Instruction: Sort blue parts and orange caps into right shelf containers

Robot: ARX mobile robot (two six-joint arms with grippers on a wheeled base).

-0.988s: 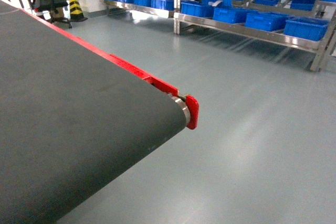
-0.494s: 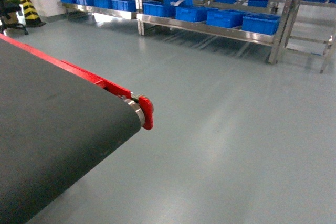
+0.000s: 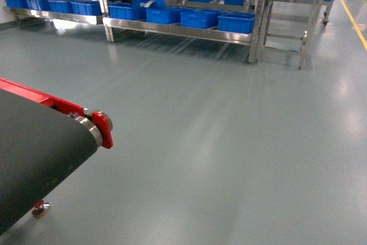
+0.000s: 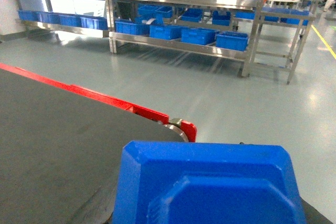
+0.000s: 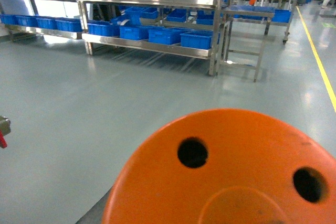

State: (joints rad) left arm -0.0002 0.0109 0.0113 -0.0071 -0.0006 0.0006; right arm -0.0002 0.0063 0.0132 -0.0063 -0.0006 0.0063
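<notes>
Orange cap (image 5: 231, 171) fills the right wrist view, a blue part (image 4: 210, 184) the left's, apparently carried; neither grip shows, so I cannot tell. Blue shelf containers (image 3: 236, 22) wait far off, conveyor belt (image 3: 34, 153) near left.

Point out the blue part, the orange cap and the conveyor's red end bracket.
blue part (image 4: 210, 184): left wrist view, middle of its top face.
orange cap (image 5: 231, 177): right wrist view, rounded face between its two holes.
red end bracket (image 3: 105, 130): head view, flat side plate.
</notes>
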